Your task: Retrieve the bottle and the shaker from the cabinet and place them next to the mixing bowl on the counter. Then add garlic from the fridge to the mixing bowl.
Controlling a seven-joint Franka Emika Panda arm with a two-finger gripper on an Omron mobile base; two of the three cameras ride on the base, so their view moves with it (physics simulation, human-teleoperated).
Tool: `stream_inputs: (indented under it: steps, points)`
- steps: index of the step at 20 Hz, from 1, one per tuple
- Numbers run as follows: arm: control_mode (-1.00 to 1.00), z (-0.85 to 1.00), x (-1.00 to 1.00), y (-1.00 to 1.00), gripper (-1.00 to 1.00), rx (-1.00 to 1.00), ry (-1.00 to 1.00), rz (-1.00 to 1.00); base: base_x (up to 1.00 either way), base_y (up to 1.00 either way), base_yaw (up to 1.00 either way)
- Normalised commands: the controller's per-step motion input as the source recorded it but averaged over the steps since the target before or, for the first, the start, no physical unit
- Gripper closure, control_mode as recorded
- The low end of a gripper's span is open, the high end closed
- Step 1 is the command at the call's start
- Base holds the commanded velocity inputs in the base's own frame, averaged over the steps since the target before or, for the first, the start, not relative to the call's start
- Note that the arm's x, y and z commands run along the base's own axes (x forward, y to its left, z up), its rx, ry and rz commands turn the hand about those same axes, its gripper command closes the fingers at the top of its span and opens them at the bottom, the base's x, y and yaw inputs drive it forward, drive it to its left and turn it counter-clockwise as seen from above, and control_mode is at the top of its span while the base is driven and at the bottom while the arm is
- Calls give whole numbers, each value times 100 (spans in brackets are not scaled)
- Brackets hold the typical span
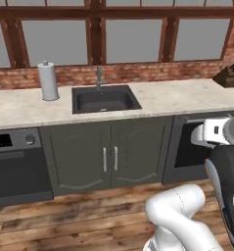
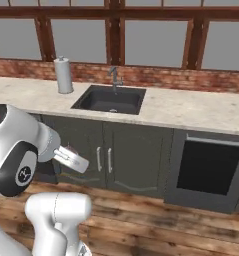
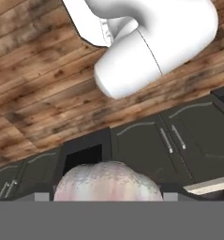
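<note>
One counter (image 1: pixel 187 95), beige speckled, sink (image 1: pixel 105 99) inset | plank floor | jaws hold garlic (image 3: pixel 108 182)

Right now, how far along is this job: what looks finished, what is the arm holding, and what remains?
Done: garlic, a pale bulb, sits between the gripper fingers in the hand view, so it has been fetched. In hand: carrying it, with the counter and sink ahead. Left: dropping it into the mixing bowl. Whether bottle and shaker are placed cannot be told.
</note>
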Motion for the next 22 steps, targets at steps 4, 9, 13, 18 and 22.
stream_inputs:
  steps: [4, 9, 13, 18, 22]
  points:
    - [100, 0, 0, 0, 100, 0, 0, 0, 99, 100, 16]
    - [100, 0, 0, 0, 100, 0, 0, 0, 69, 100, 4]
    - [100, 0, 0, 0, 100, 0, 0, 0, 43, 100, 1]
    - [100, 0, 0, 0, 100, 0, 0, 0, 4, 100, 12]
    - [100, 0, 0, 0, 100, 0, 0, 0, 13, 100, 22]
